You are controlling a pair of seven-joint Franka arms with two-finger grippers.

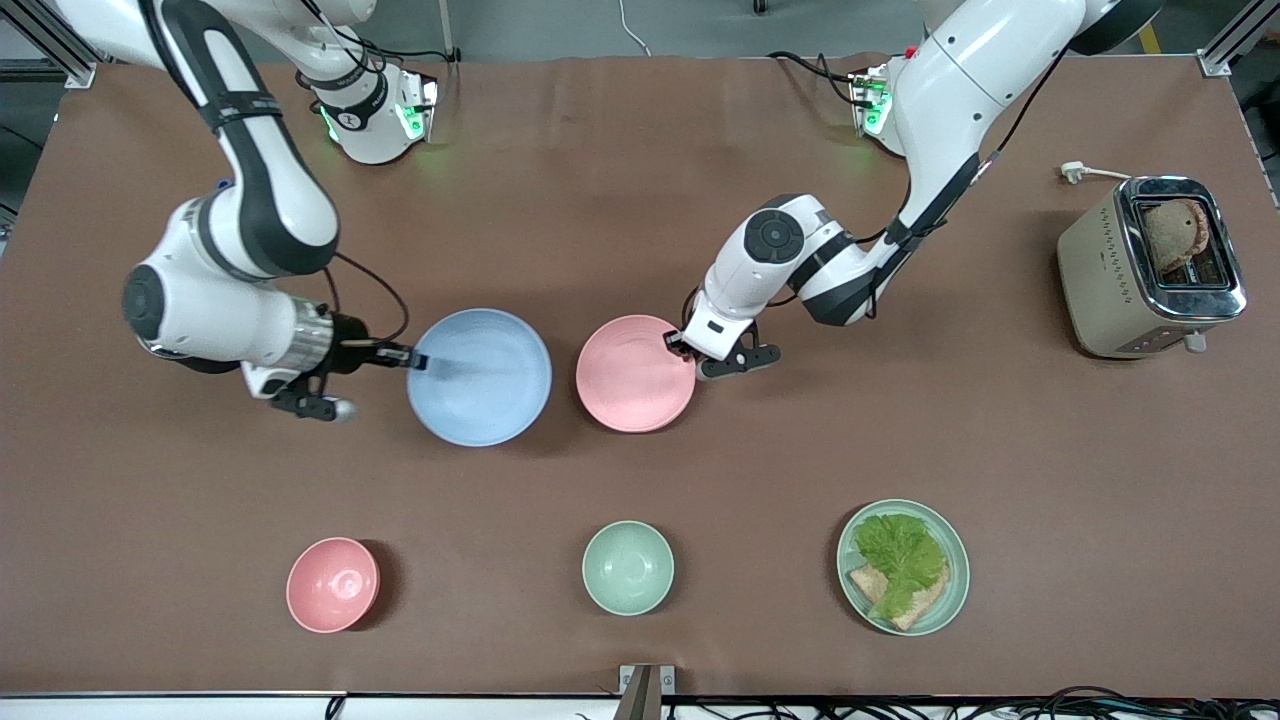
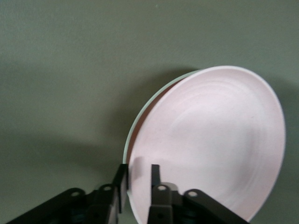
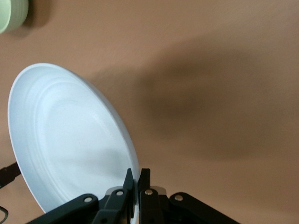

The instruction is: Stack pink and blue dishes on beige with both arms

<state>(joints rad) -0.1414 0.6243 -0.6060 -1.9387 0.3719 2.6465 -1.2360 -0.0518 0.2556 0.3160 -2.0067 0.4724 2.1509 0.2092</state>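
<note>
Blue plate (image 1: 480,377) pinched by its rim in the right gripper (image 1: 412,358), pink plate (image 1: 634,373) just released by the left gripper (image 1: 676,343) with a pale edge showing right beneath it (beige plate not identifiable), edge grip on the blue plate presumably for lifting and stacking.

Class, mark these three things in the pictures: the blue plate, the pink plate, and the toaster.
blue plate (image 1: 480,378): front view, on its inner floor.
pink plate (image 1: 632,375): front view, middle of its face.
toaster (image 1: 1095,270): front view, on its beige side wall.
</note>
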